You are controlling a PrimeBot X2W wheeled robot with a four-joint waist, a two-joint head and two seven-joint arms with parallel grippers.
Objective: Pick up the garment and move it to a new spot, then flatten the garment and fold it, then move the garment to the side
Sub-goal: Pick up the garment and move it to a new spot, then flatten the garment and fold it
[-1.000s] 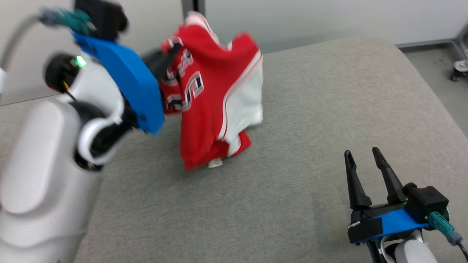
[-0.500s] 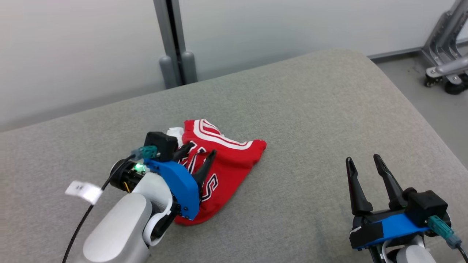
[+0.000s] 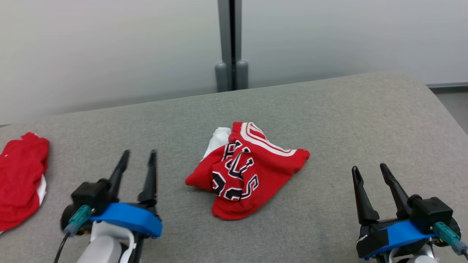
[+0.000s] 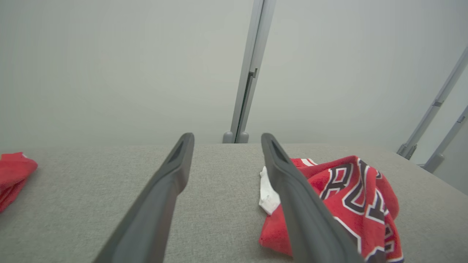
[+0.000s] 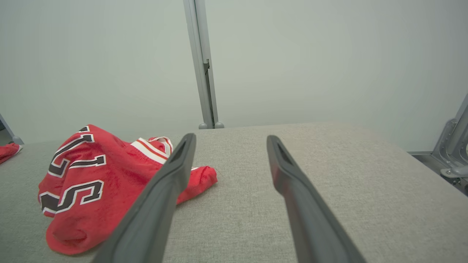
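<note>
1. We found the garment (image 3: 248, 171) lying crumpled near the middle of the grey desk (image 3: 329, 120). It was a red jersey with black-and-white lettering facing up and a white patch at its far left edge.
2. Our left end effector (image 3: 139, 153) was released, its two fingers spread and holding nothing. It sat to the left of the garment, apart from it, with the fingers pointing toward the wall.
3. Our right end effector (image 3: 369, 168) was also released and empty, well to the right of the garment.
4. The garment lay between the two end effectors, and neither touched it.
5. A second red cloth (image 3: 20, 179) lay at the desk's left edge, well apart from the garment.
6. Behind the desk we saw a pale wall with a grey upright post (image 3: 230, 44).
</note>
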